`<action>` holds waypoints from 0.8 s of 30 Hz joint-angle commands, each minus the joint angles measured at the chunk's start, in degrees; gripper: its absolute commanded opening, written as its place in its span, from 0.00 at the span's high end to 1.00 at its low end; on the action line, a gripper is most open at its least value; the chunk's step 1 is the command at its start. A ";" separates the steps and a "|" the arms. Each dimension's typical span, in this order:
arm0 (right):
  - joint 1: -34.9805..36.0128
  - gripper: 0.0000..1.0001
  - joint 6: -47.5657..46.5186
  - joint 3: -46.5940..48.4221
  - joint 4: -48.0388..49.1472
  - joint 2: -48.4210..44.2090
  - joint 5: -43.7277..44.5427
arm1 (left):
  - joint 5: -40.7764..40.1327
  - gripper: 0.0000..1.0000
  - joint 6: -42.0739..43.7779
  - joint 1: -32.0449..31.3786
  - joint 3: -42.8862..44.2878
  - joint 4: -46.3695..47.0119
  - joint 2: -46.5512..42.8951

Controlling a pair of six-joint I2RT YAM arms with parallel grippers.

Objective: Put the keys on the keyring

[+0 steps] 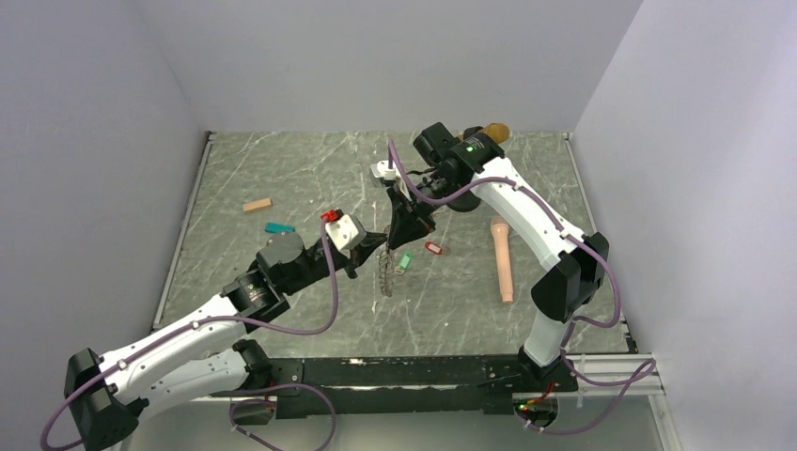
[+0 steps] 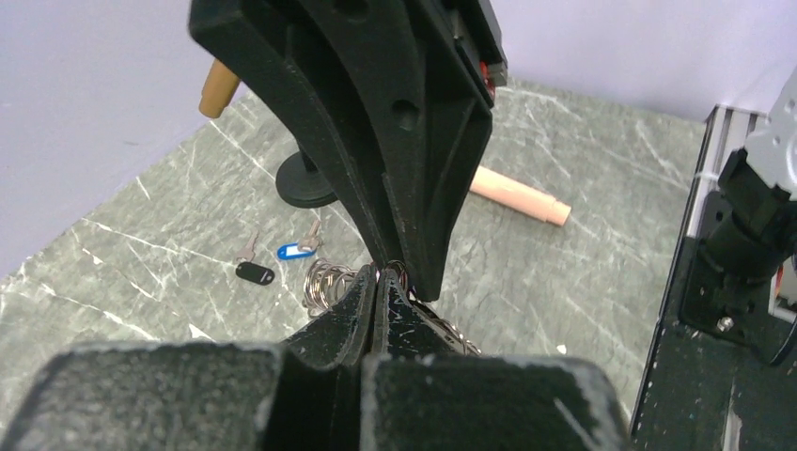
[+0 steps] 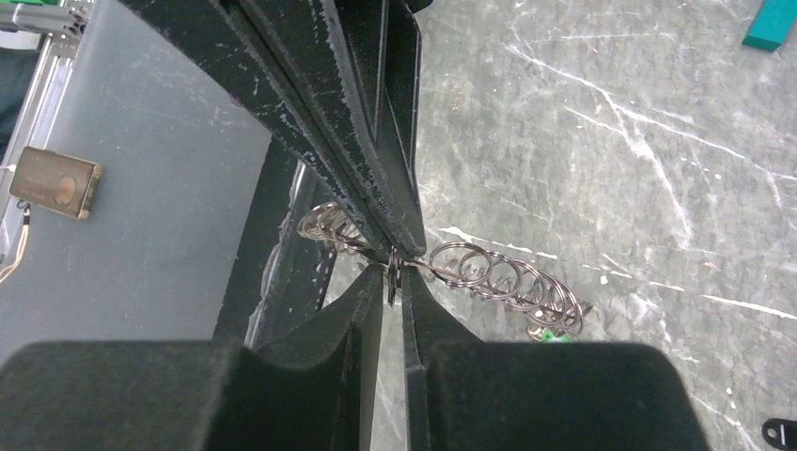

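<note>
We clamp the keyring [image 3: 489,274] in our left gripper [image 2: 376,282]; right gripper [image 3: 394,275] barely parted, hold unclear; keys [image 2: 255,272] loose beyond.

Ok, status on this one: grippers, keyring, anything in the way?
Left gripper shut on keyring. Right gripper jaws cracked open at its rim. Black key, blue key loose on the table. Nothing blocking.

No text, label or number is readable anywhere.
</note>
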 commanded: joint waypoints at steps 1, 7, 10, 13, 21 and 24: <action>0.54 0.83 -0.25 -0.04 0.42 -2.46 -2.35 | -2.22 1.00 -6.23 1.50 -1.10 12.08 -2.33; 0.48 0.83 -0.71 0.12 0.09 -2.44 -2.94 | -3.62 1.00 -11.34 2.79 -4.78 17.99 -2.92; 0.52 0.83 -0.82 0.13 0.03 -2.46 -3.09 | -4.20 1.00 -14.18 3.60 -7.21 21.63 -3.22; 0.48 0.83 -1.04 0.16 -0.15 -2.38 -3.17 | -4.41 1.00 -16.20 4.04 -8.59 23.70 -3.22; 0.01 0.78 -1.30 0.65 -0.66 -2.76 -3.05 | -3.77 1.00 -17.18 4.83 -9.66 24.69 -3.71; -0.29 0.77 -1.64 1.03 -0.99 -3.10 -3.49 | -2.99 1.00 -17.28 4.99 -9.84 24.58 -3.60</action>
